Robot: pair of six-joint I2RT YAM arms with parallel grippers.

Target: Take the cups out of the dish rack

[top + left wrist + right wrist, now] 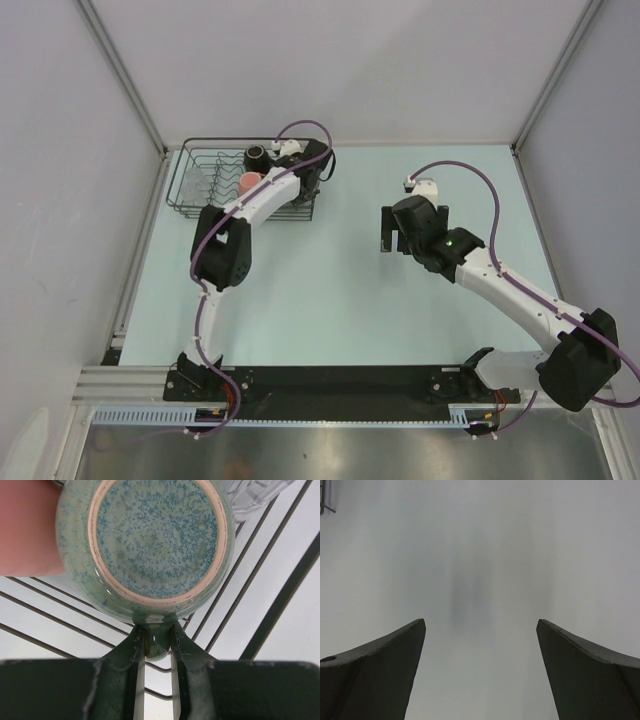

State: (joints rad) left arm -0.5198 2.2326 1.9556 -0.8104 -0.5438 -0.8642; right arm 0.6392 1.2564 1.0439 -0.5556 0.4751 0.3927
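Observation:
The dish rack [205,207] is a black wire basket at the far left. A black mug [257,156], a pink cup [250,182] and a clear glass tumbler [197,180] stand in it. My left gripper [300,192] reaches into the rack's right end. In the left wrist view my left gripper [156,640] is shut on the handle of the pale green-teal cup [157,540], whose speckled underside faces the camera. The pink cup [25,525] touches it on the left, and the tumbler [255,495] is at the upper right. My right gripper [392,235] [480,630] is open and empty over the table.
Rack wires [260,565] run under and beside the held cup. A corner of the rack [325,502] shows at the top left of the right wrist view. White walls with metal posts close in the pale table [330,300] on three sides.

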